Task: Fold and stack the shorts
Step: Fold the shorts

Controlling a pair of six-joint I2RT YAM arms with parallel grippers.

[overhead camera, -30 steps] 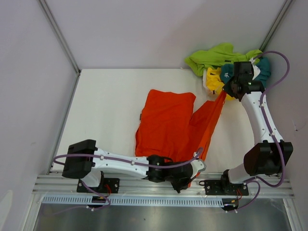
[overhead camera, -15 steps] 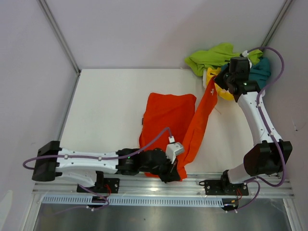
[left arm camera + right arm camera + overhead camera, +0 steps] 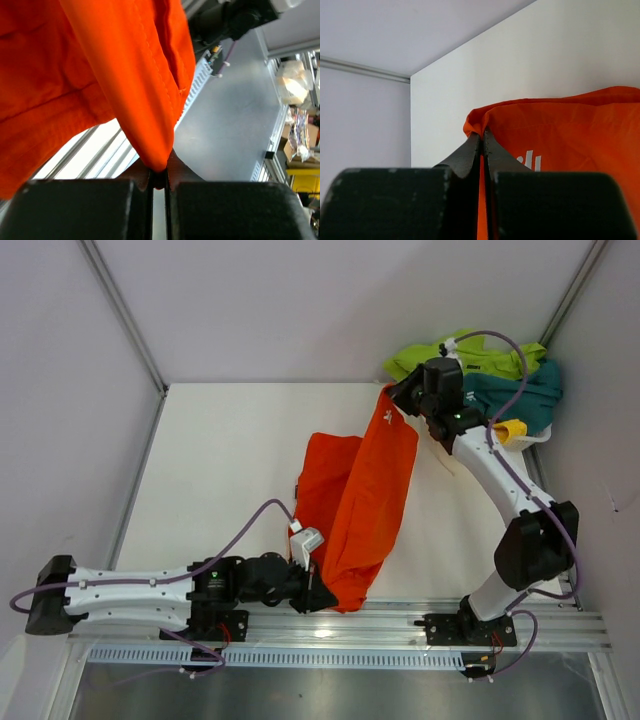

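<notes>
Orange shorts [image 3: 355, 495] lie a little right of the middle of the white surface [image 3: 220, 460]. Part of them is flat on it, and the rest is lifted as a long panel stretched between the two arms.

The left tool [image 3: 320, 598] is at the near edge of the surface. Its fingers are pressed together on a bunched orange hem, and the left wrist view shows the cloth pinched right in the slit between them [image 3: 159, 175]. The right tool [image 3: 392, 402] is at the far end of the panel, near the back of the surface. It is likewise clamped on the cloth, with a thin fold of orange caught between its closed fingers [image 3: 482, 137] and a white logo just beside them.

The lifted panel hangs over the flat part, so this looks like the first fold being carried across and not yet laid down or smoothed.

In the far right corner the lime green shorts [image 3: 470, 355], teal shorts [image 3: 515, 395] and a bit of yellow shorts [image 3: 510, 430] sit in a crumpled heap, touching one another.

By this reckoning the job is at an early stage. No pair is finished, no stack has been started, and three more pairs wait after this one.
</notes>
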